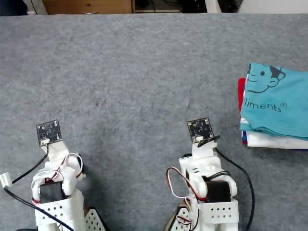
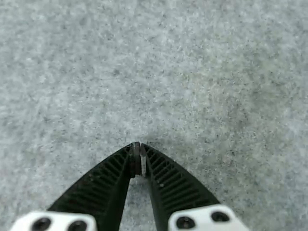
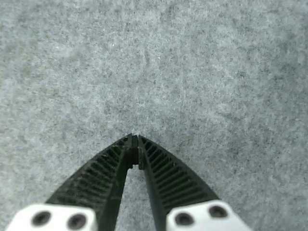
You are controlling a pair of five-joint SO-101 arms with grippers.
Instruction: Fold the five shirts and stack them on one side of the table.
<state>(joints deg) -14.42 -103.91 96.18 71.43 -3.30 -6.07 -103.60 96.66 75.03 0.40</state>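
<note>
Folded shirt stack [image 1: 274, 108] sits at three o'clock on the fuzzy grey table [image 1: 144, 72], its teal top lettered; left gripper [image 2: 138, 159] and right gripper [image 3: 134, 151] are closed, empty.

The shirt stack [image 1: 273, 115] runs off the high view's right edge; its teal shirt [image 1: 279, 98] seemingly hides most lower layers.

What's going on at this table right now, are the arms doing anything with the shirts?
Nothing is being handled at the moment. The left gripper and the right gripper are both shut and empty over the grey felt table. A stack of folded shirts sits at the right edge of the high view, a teal shirt on top. The folding looks done, though the number of shirts can't be counted.
</note>
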